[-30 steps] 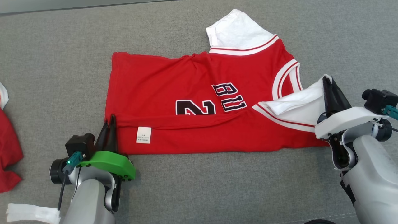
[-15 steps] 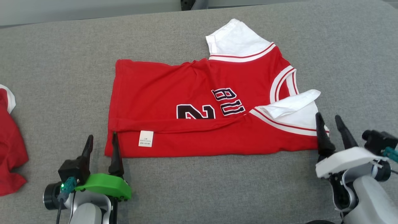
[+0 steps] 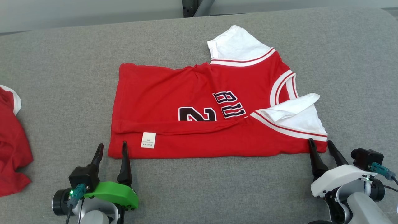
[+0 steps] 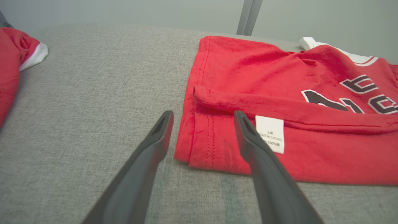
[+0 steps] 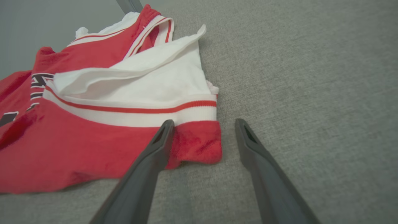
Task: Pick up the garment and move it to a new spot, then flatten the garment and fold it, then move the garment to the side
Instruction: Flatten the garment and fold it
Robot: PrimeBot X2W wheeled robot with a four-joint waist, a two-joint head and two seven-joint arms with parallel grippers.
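Observation:
The garment (image 3: 192, 93) is a red jersey with white sleeves and black lettering, lying on the grey surface with its near long edge folded over; a white label (image 3: 148, 139) faces up on the fold. My left gripper (image 3: 112, 146) stands open just off the garment's near left corner (image 4: 199, 155), holding nothing. Open too, my right gripper (image 3: 320, 143) sits at the near right corner (image 5: 199, 143), below the white sleeve (image 5: 149, 81), the corner between its fingers but not yet gripped.
Another red garment (image 3: 11, 149) with white trim lies at the left edge of the grey padded surface (image 3: 62, 77). A dark metal post (image 3: 189, 4) rises behind the far edge. Bare grey cloth spreads in front of and to the right of the jersey.
Both grippers let go of the folded edge, opened and drew back toward me, the left one off the garment's near corner. The white sleeve dropped flat. The head camera tilted, shifting the picture downward.

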